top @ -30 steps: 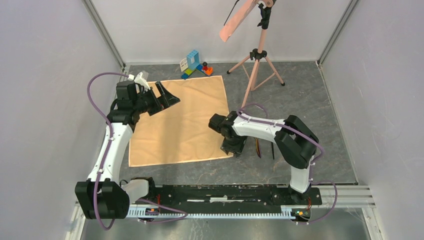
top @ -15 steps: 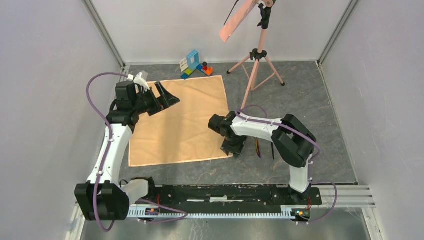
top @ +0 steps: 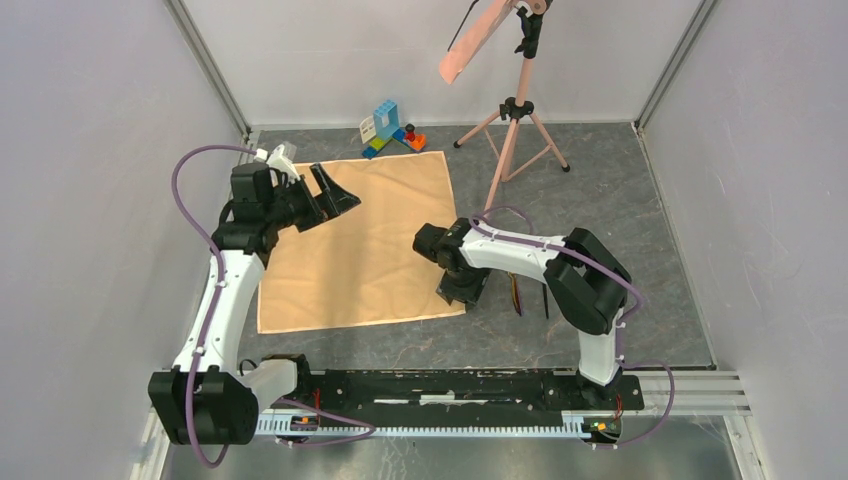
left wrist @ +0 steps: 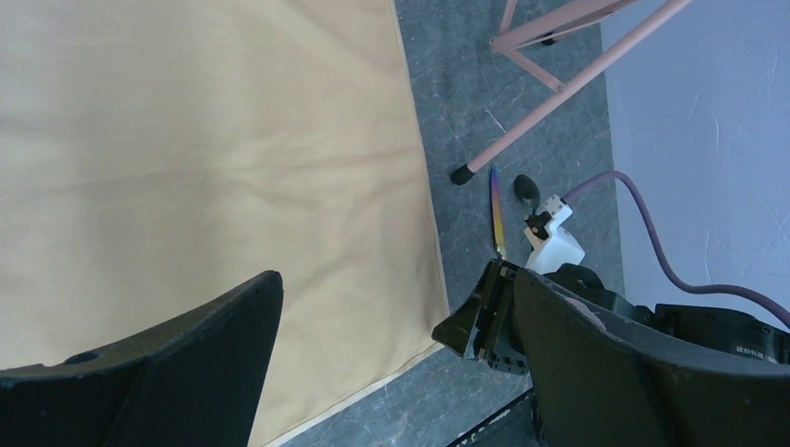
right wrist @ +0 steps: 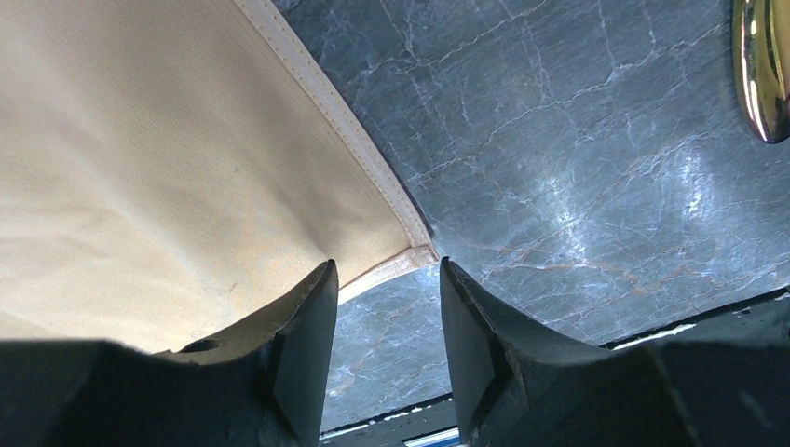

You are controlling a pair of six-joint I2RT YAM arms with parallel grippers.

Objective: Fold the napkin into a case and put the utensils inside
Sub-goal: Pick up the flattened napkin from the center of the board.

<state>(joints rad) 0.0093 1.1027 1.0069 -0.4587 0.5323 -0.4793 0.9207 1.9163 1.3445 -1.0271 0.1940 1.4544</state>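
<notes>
Right gripper (right wrist: 387,270) down at the near-right corner of the large peach-tan cloth napkin (top: 355,240); left gripper (top: 325,203) over its far-left part.
I see the napkin lying flat and unfolded on the dark grey marbled tabletop (top: 620,190). Right jaws are partly apart, with the hemmed corner tip in the gap and nothing clamped. Left jaws are spread wide and empty. The iridescent purple-gold blade (left wrist: 498,214) and the thin black round-ended utensil (left wrist: 526,189) lie on bare tabletop just right of the napkin.
</notes>
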